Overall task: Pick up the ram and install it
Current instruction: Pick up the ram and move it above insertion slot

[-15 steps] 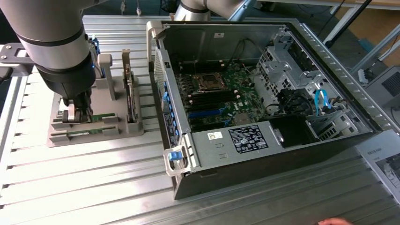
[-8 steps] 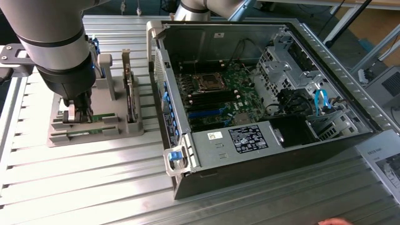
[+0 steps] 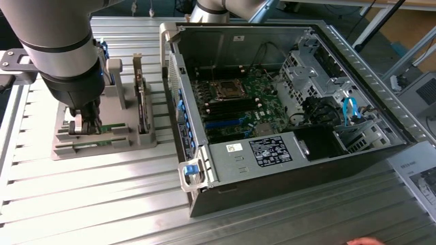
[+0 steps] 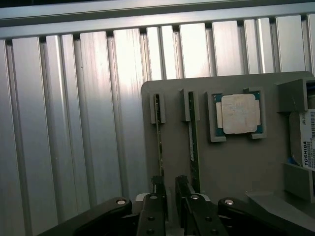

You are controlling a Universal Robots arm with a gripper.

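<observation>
1. Down at the grey holder (image 3: 81,151), the claw (image 3: 85,127) hangs from the arm on the exterior view's left, beside the computer case (image 3: 238,41).
2. Seen from the wrist, the claw (image 4: 170,184) has its two fingers (image 4: 157,196) parted by a narrow dark gap, and nothing is clamped between them.
3. One ram (image 4: 159,142) stands on edge in its slot of the holder (image 4: 231,167). Its near end runs right up to the fingers, but I cannot tell whether it touches them.
4. A second ram stick (image 4: 192,142) stands parallel, just beside the first, in the neighbouring slot.
5. Next to that one, a square processor chip (image 4: 239,114) lies flat in its own recess.
6. A Toshiba-labelled drive (image 4: 306,142) sits at the far edge of the holder.
7. In the exterior view a dark expansion card (image 3: 141,102) stands upright in the holder, between the claw and the case.
8. Inside the case the motherboard (image 3: 238,102) lies exposed.
9. Holder and case both rest on a ribbed aluminium table (image 3: 102,204).
</observation>
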